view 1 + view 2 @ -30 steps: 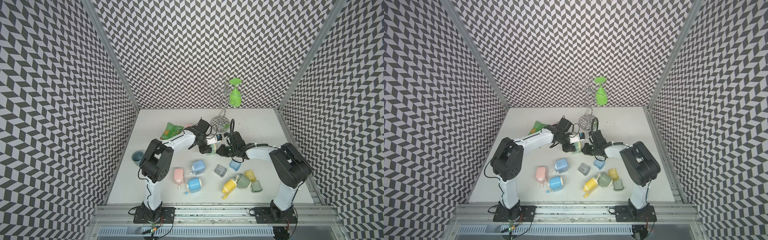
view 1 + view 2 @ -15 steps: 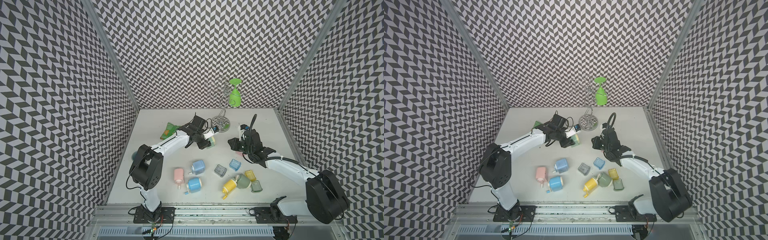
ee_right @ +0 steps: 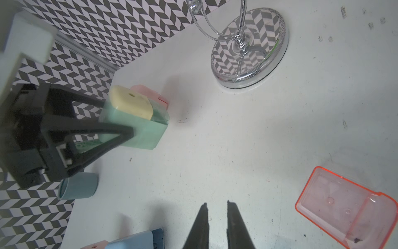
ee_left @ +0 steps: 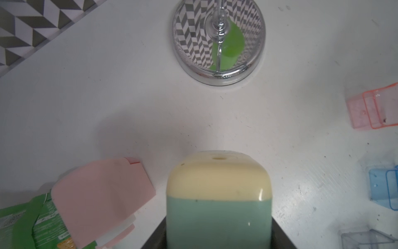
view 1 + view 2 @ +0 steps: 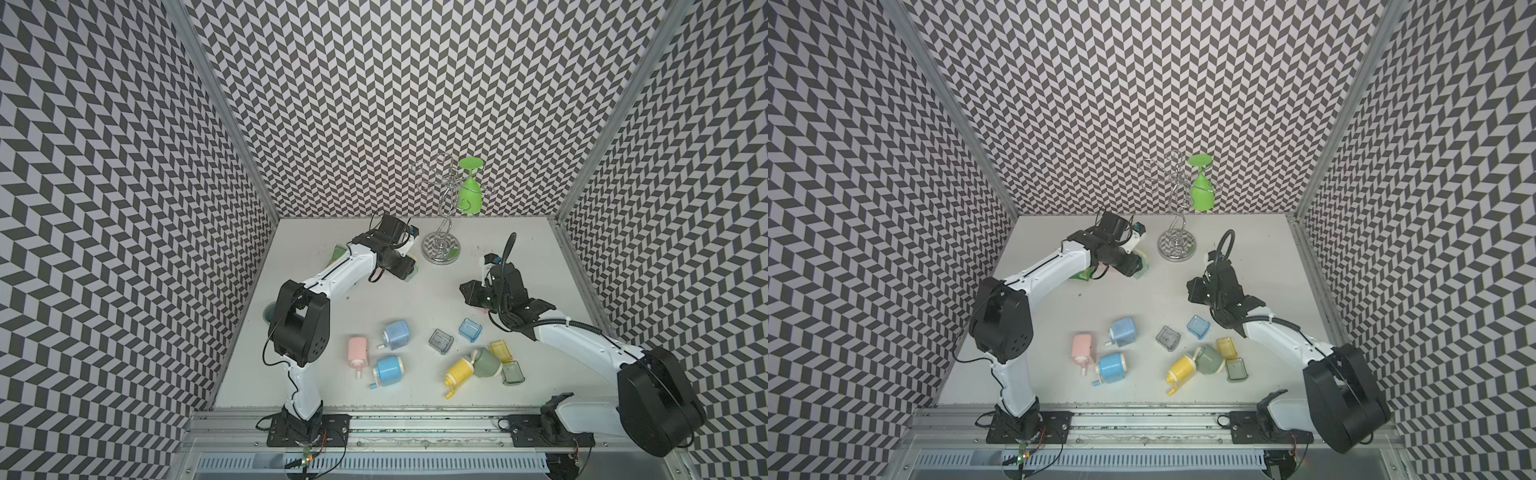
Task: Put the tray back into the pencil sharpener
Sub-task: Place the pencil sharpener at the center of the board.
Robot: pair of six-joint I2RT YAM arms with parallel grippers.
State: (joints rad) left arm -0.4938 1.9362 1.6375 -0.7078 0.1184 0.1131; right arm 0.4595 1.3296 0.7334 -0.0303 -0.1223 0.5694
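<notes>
My left gripper (image 5: 405,268) is shut on a green pencil sharpener (image 4: 218,194) with a cream end, held just above the table near the back. From the right wrist view, its black fingers (image 3: 103,129) clamp the green body (image 3: 140,131). A translucent green tray (image 3: 161,117) appears seated in that sharpener. My right gripper (image 3: 217,204) hovers apart from it to the right, its jaws a narrow gap apart with nothing between them. In both top views it sits mid-right (image 5: 467,291) (image 5: 1194,291). A loose pink tray (image 3: 349,207) lies on the table beside it.
A chrome glass rack (image 5: 441,249) with a green glass (image 5: 470,195) stands at the back. A pink pencil sharpener and a green packet (image 4: 21,226) lie beside the held sharpener. Several coloured sharpeners (image 5: 397,332) and loose trays (image 5: 440,340) are scattered toward the front. A teal cup (image 3: 78,185) lies at the left edge.
The right gripper has drawn back to the right, away from the held sharpener. The left arm has carried the sharpener a little toward the back.
</notes>
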